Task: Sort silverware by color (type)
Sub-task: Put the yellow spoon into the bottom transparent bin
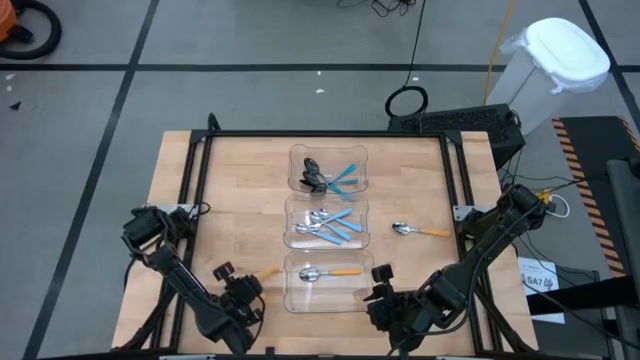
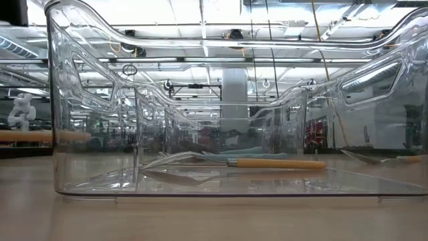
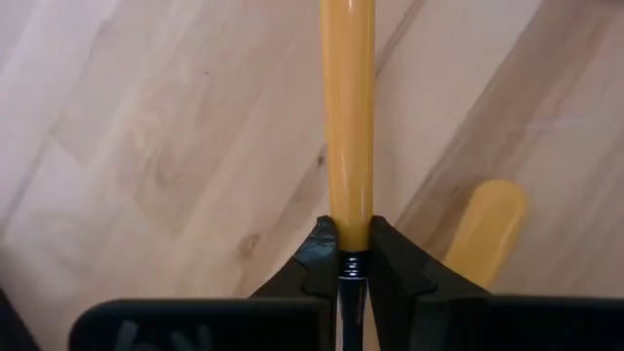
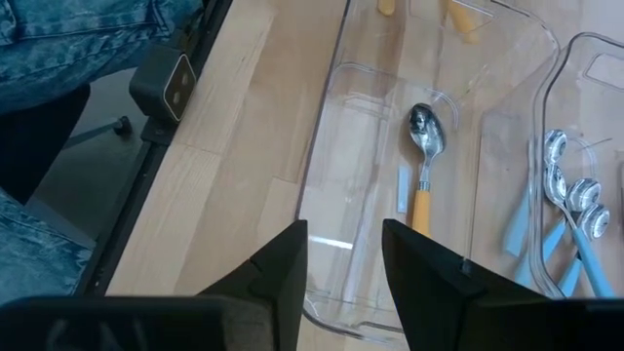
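Orange handle [image 3: 348, 117] clamped in left pincer [image 3: 351, 255], jaws shut on it; only left wrist view shows grip, plus second orange piece [image 3: 485, 231] just beside. High view: three bins [image 1: 327, 283] in row between pincers. Right pincer [image 4: 343, 255] part open, empty, over nearest bin holding one orange spoon [image 4: 425, 161]. One more orange spoon [image 1: 420, 231] loose on table [image 1: 240, 190] beyond right pincer. Blue spoons [image 1: 335, 228] in middle bin, count unclear.

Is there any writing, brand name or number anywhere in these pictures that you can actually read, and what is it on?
"SA7": that is roughly how a white label on the floor right of the table reads in the high view; too small to be sure.
Faint raised marks on the left gripper housing, in the left wrist view: too blurred to read.
Spoons and clear bins: no writing visible.
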`<state>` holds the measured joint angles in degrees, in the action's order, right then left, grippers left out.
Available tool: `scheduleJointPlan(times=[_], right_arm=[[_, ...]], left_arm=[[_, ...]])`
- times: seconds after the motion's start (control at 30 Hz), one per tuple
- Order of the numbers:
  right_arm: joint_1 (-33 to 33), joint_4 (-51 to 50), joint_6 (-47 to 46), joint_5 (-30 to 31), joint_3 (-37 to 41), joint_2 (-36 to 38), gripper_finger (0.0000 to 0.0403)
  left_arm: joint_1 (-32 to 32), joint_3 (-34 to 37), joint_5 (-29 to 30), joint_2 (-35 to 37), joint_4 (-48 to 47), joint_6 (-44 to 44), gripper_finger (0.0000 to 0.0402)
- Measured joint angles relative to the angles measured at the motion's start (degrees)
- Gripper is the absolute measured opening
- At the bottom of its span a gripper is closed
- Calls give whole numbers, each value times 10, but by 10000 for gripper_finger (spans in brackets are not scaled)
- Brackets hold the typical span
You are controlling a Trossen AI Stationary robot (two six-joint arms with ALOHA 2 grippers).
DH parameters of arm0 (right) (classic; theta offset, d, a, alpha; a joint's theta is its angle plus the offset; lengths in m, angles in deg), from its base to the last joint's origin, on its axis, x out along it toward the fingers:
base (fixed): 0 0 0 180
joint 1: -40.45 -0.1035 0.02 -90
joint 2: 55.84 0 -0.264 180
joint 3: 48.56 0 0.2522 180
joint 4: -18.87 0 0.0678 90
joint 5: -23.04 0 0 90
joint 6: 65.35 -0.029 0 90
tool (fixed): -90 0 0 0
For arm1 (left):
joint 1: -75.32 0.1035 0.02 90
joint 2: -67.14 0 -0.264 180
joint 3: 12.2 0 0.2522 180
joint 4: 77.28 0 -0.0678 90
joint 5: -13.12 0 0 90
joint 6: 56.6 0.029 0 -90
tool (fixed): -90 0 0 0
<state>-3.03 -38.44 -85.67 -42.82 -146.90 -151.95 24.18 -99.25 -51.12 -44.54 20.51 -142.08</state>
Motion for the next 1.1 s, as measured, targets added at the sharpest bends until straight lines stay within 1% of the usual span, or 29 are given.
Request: scheduleJointPlan(times=[0.17,0.47,0.53,0.67,0.8,0.97,1.1], right_arm=[[0,0,0,1,0,0,130],[0,0,0,4,0,0,130],[0,0,0,16,0,0,130],[0,0,1,18,0,0,130],[0,0,2,18,0,0,130],[0,0,2,21,0,0,130],[0,0,6,60,0,0,130]], left_arm=[[0,-38,18,0,-60,8,28],[2,-122,76,1,-146,57,28],[2,-141,88,1,-174,60,28],[3,-171,105,2,-212,61,28],[2,-188,108,2,-214,88,28],[7,-190,114,2,-215,112,28],[15,-190,143,2,-215,153,28]])
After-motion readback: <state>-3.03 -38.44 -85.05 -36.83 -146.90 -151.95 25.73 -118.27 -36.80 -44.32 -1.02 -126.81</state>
